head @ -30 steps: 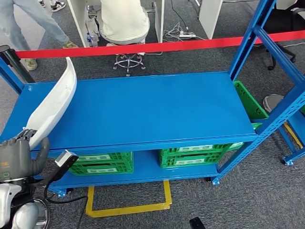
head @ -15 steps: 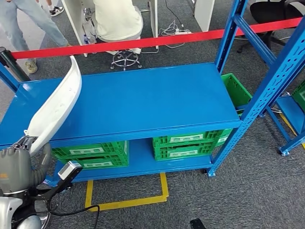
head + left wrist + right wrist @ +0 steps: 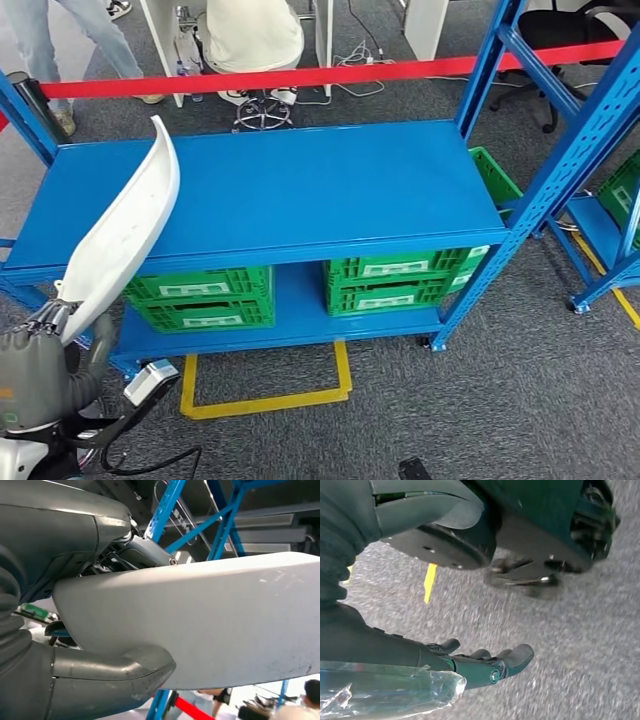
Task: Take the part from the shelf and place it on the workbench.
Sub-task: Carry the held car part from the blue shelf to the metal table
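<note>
Carrying the part away from the shelf, to the workbench. The left robot hand grips the lower end of a long curved white part, thumb on one face and fingers on the other, as seen in the left wrist view; the part rises tilted above the left end of the blue shelf, its upper tip over the surface, not touching it. The right robot hand hangs toward the carpet with fingers extended and apart, holding nothing. To set down well, the robot should probably first carry the part to the workbench, lower it until its long edge lies flat on the bench top, and release only once supported, since a grip at one end invites swinging. Green crates sit on the shelf beneath.
</note>
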Controlling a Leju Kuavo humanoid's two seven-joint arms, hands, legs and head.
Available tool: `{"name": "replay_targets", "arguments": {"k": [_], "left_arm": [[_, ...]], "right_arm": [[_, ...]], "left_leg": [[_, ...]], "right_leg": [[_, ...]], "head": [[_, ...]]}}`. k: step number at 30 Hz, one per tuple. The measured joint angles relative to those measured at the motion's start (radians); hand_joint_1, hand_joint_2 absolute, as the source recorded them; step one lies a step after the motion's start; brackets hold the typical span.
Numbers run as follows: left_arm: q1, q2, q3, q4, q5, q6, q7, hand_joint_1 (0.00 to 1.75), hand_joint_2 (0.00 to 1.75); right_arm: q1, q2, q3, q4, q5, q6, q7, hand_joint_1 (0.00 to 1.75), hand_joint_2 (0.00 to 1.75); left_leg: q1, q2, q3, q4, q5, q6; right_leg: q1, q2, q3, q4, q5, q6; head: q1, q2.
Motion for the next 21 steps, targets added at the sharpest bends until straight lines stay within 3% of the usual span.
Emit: {"name": "replay_targets", "arguments": {"k": [1, 3, 5, 6, 7, 9, 10, 11, 13, 14, 15, 16, 18, 20, 21], "left_arm": [[0.008, 0.000, -0.006, -0.003, -0.001, 0.008, 0.000, 1.75, 1.75], [0.021, 0.001, -0.016, -0.007, 0.000, 0.020, -0.001, 1.75, 1.75], [0.029, 0.001, -0.022, -0.014, 0.001, 0.031, 0.000, 1.75, 1.75], [0.031, 0.001, -0.024, -0.017, 0.003, 0.037, 0.000, 1.75, 1.75], [0.033, 0.001, -0.026, -0.019, 0.005, 0.042, 0.000, 1.75, 1.75], [0.037, 0.002, -0.028, -0.020, 0.008, 0.050, 0.000, 1.75, 1.75], [0.039, 0.003, -0.028, -0.020, 0.009, 0.053, 0.000, 1.75, 1.75], [0.042, 0.004, -0.028, -0.021, 0.009, 0.055, 0.000, 1.75, 1.75], [0.046, 0.006, -0.028, -0.021, 0.010, 0.063, 0.000, 1.75, 1.75], [0.047, 0.006, -0.029, -0.021, 0.010, 0.071, -0.001, 1.75, 1.75], [0.048, 0.007, -0.029, -0.021, 0.011, 0.080, -0.001, 1.75, 1.75], [0.049, 0.008, -0.029, -0.021, 0.013, 0.089, -0.002, 1.75, 1.75], [0.049, 0.008, -0.030, -0.021, 0.019, 0.101, -0.004, 1.75, 1.75], [0.048, 0.008, -0.032, -0.021, 0.033, 0.106, -0.007, 1.75, 1.75], [0.046, 0.007, -0.033, -0.021, 0.044, 0.107, -0.011, 1.75, 1.75]], "right_arm": [[0.004, -0.005, 0.000, 0.000, 0.000, 0.007, -0.006, 0.00, 1.75], [0.010, -0.014, -0.002, 0.000, 0.000, 0.012, -0.011, 0.00, 1.75], [0.015, -0.020, -0.004, 0.000, -0.001, 0.012, -0.012, 0.00, 1.75], [0.017, -0.021, -0.006, 0.000, -0.003, 0.012, -0.012, 0.00, 1.75], [0.018, -0.023, -0.008, 0.000, -0.005, 0.012, -0.012, 0.00, 1.75], [0.023, -0.024, -0.012, 0.000, -0.011, 0.011, -0.012, 0.00, 1.75], [0.026, -0.024, -0.014, 0.001, -0.013, 0.011, -0.012, 0.00, 1.75], [0.028, -0.024, -0.016, 0.001, -0.014, 0.011, -0.012, 0.00, 1.75], [0.031, -0.025, -0.020, 0.001, -0.016, 0.011, -0.012, 0.00, 1.75], [0.031, -0.025, -0.023, 0.001, -0.019, 0.011, -0.012, 0.00, 1.75], [0.032, -0.025, -0.027, 0.001, -0.021, 0.011, -0.012, 0.00, 1.75], [0.032, -0.025, -0.031, 0.001, -0.024, 0.011, -0.012, 0.00, 1.75], [0.034, -0.025, -0.039, 0.001, -0.029, 0.011, -0.014, 0.00, 1.75], [0.036, -0.025, -0.047, 0.001, -0.034, 0.011, -0.019, 0.00, 1.75], [0.037, -0.025, -0.052, 0.001, -0.036, 0.011, -0.024, 0.00, 1.75]], "left_leg": [[-0.001, 0.001, -0.015, 0.002, 0.010, -0.001], [-0.001, 0.000, -0.041, 0.008, 0.030, -0.006], [-0.003, 0.000, -0.060, 0.020, 0.045, -0.013], [-0.004, 0.000, -0.066, 0.025, 0.054, -0.018], [-0.004, 0.002, -0.072, 0.027, 0.063, -0.023], [-0.001, 0.001, -0.081, 0.031, 0.069, -0.034], [0.001, -0.001, -0.087, 0.046, 0.046, -0.041], [0.004, -0.004, -0.096, 0.079, 0.003, -0.048], [0.011, -0.006, -0.120, 0.198, -0.105, -0.060], [0.015, -0.006, -0.127, 0.260, -0.137, -0.064], [0.018, -0.006, -0.125, 0.303, -0.145, -0.067], [0.022, -0.007, -0.110, 0.316, -0.128, -0.069], [0.028, -0.008, -0.035, 0.243, -0.075, -0.070], [0.029, -0.014, 0.059, 0.106, -0.069, -0.065], [0.027, -0.017, 0.087, 0.057, -0.078, -0.061]], "right_leg": [[0.000, 0.000, 0.024, -0.004, 0.022, 0.001], [0.000, -0.002, 0.121, -0.108, 0.074, -0.002], [0.002, -0.006, 0.232, -0.264, 0.076, -0.009], [0.004, -0.006, 0.262, -0.314, 0.065, -0.012], [0.007, -0.006, 0.271, -0.338, 0.058, -0.016], [0.006, -0.007, 0.254, -0.340, 0.067, -0.028], [0.004, -0.010, 0.245, -0.339, 0.077, -0.035], [0.002, -0.012, 0.234, -0.340, 0.088, -0.041], [0.002, -0.016, 0.206, -0.336, 0.110, -0.047], [0.002, -0.018, 0.192, -0.331, 0.120, -0.048], [0.002, -0.018, 0.176, -0.325, 0.130, -0.047], [0.002, -0.018, 0.158, -0.317, 0.139, -0.045], [0.001, -0.017, 0.125, -0.302, 0.156, -0.039], [0.003, -0.014, 0.100, -0.292, 0.172, -0.029], [0.003, -0.013, 0.091, -0.290, 0.181, -0.023]], "head": [[0.000, 0.000], [0.000, 0.000], [0.000, 0.000], [0.001, 0.000], [0.001, 0.000], [0.001, 0.000], [0.000, 0.000], [-0.002, 0.000], [-0.005, 0.000], [-0.005, 0.000], [-0.005, 0.000], [-0.006, 0.000], [-0.006, 0.000], [-0.005, 0.000], [-0.005, 0.000]]}}
